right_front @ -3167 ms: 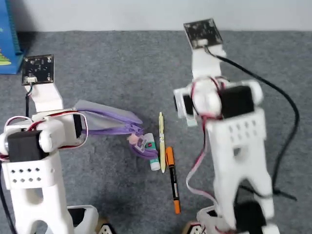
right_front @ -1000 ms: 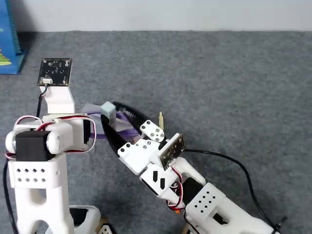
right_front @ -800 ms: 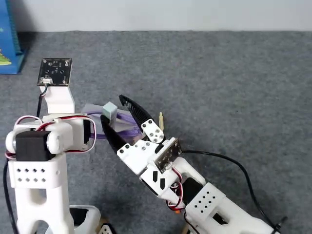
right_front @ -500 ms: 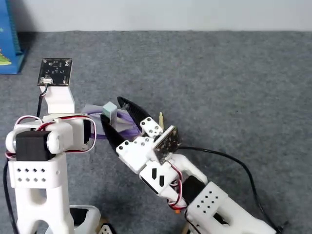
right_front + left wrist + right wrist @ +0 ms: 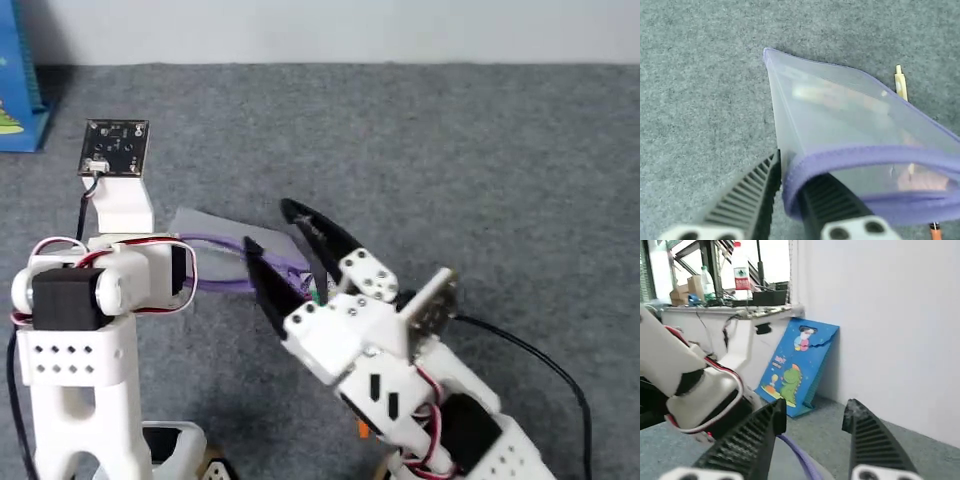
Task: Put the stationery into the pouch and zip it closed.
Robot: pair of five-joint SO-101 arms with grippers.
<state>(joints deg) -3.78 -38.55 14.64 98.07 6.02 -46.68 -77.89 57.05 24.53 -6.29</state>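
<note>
A clear pouch with a purple zip rim (image 5: 215,250) lies on the grey carpet, its mouth facing the arms. My left gripper (image 5: 790,172) is shut on the pouch (image 5: 840,125) at the end of the purple rim, holding it up. Pale shapes show through the plastic; I cannot tell what they are. My right gripper (image 5: 268,228) hangs above the pouch's near end, open and empty, and its black fingers (image 5: 755,432) point at the room behind. A yellow pen (image 5: 900,82) lies beyond the pouch. An orange pen (image 5: 362,428) peeks out under the right arm.
A blue gift bag with a dinosaur print (image 5: 15,90) stands at the far left against the white wall (image 5: 330,30), and appears again as the bag (image 5: 792,372). The right arm's body (image 5: 400,380) covers the carpet in front of the pouch. Open carpet (image 5: 500,170) lies to the right.
The right gripper held a small pale block over the pouch mouth, opened, and has drawn back to the right and risen, empty. The block has gone from sight. The left arm stayed put.
</note>
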